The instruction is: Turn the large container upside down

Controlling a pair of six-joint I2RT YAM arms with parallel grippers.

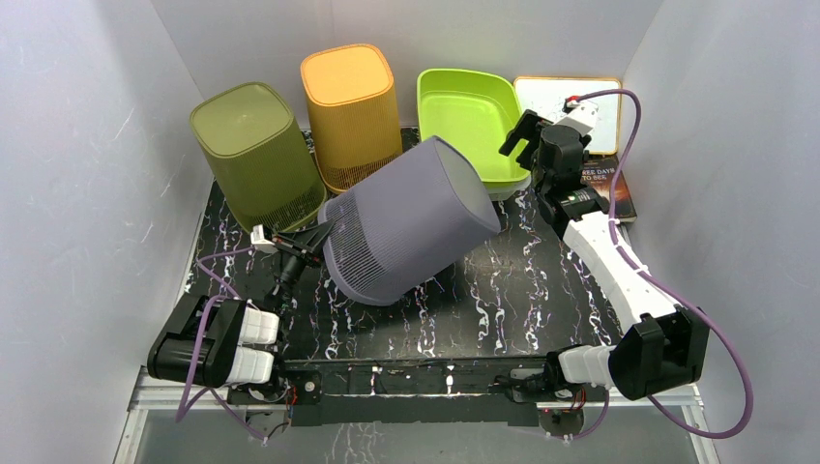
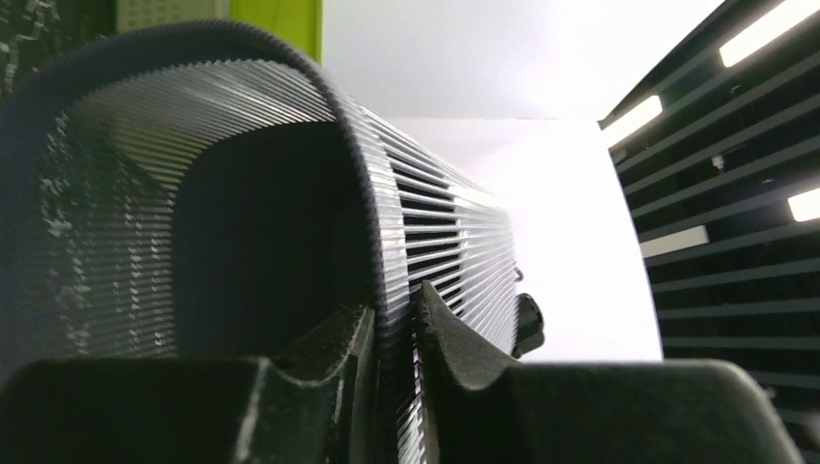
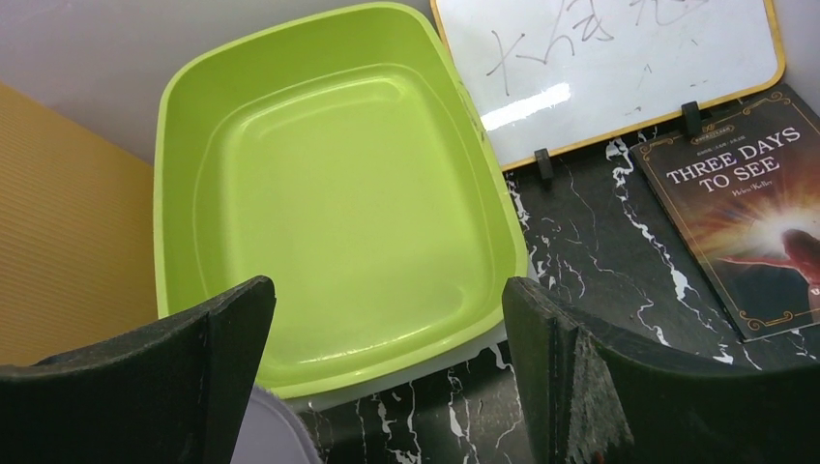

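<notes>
Left hand (image 1: 317,234) pinches the rim of the tilted grey container (image 1: 416,217), whose long axis points toward 2 o'clock; right hand (image 1: 519,138) gapes empty.

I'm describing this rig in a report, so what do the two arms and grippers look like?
Both arms mix white shells with black joint housings, the left arm and right arm alike. A purple cable loops along each. The left gripper and right gripper have black, wedge-shaped fingers with a matte, grainy surface. I can't read any markings.
</notes>
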